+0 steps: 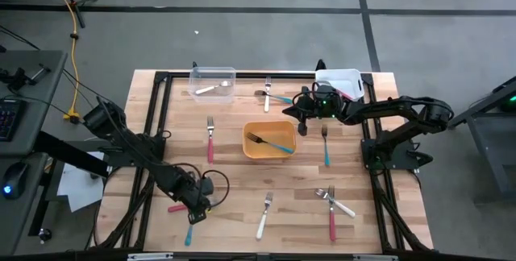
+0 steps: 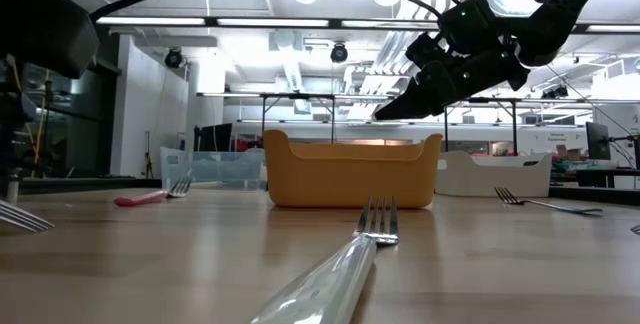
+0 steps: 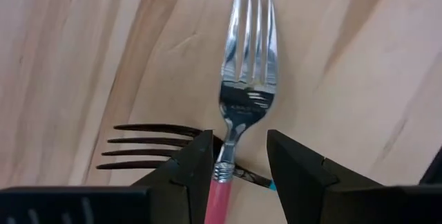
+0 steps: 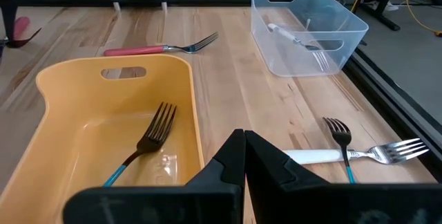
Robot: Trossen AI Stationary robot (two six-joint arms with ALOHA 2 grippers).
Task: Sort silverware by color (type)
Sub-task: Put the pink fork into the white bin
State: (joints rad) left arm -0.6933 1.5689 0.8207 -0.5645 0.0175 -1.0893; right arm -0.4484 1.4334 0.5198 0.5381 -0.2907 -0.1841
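Note:
My left gripper [image 1: 198,204] [image 3: 239,172] is low at the near-left of the table, open, pointing down. Its fingers stand either side of a pink-handled fork [image 3: 243,79] [image 1: 176,209] at the neck. That fork lies on the wood, across a dark-looking teal-handled fork [image 3: 148,148] [image 1: 189,233]. My right gripper [image 1: 297,119] [image 4: 243,151] [image 2: 392,111] is shut and empty, hovering just beyond the far rim of the yellow bin [image 1: 250,147] [image 4: 69,86]. A blue-handled fork [image 1: 271,142] [image 4: 148,141] lies inside the bin. My left gripper has one finger [image 3: 193,172] right beside the pink handle's top [image 3: 219,182], and I cannot tell whether it touches. The other finger [image 3: 297,175] stands clear of the fork.
A clear bin [image 1: 214,74] at the far edge holds a pale fork; a white bin [image 1: 345,76] is at far right. Loose forks: pink [image 1: 210,142], blue [image 1: 326,145], a crossed pair [image 1: 272,95], white [image 1: 264,214] [image 2: 345,259], pink and white crossed [image 1: 331,205].

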